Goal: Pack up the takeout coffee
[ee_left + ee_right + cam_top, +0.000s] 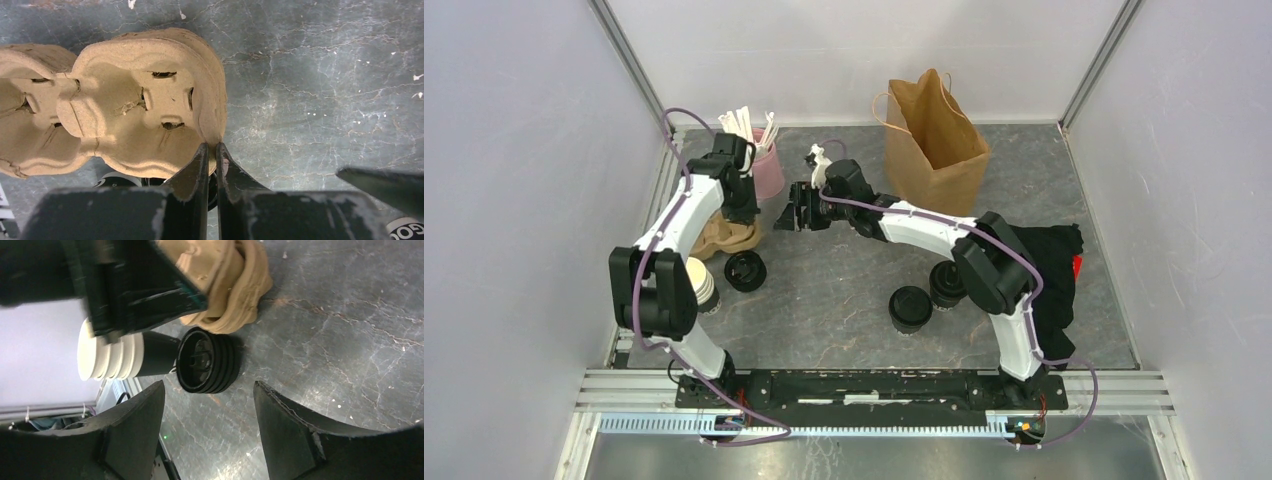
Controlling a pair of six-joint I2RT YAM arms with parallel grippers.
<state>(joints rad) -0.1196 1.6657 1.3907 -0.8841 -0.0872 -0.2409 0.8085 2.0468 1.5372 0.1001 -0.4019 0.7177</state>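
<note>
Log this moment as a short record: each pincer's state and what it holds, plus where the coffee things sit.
left pincer: shut on the rim of the pulp cup carrier
right pincer: open, holding nothing, facing the lid stack
lid stack: black lids, on the table beside the carrier
cup stack: nested cups without lids, standing upright next to the lids
capped cups: two, side by side on the table by the right arm
paper bag: upright, open, at the far side
</note>
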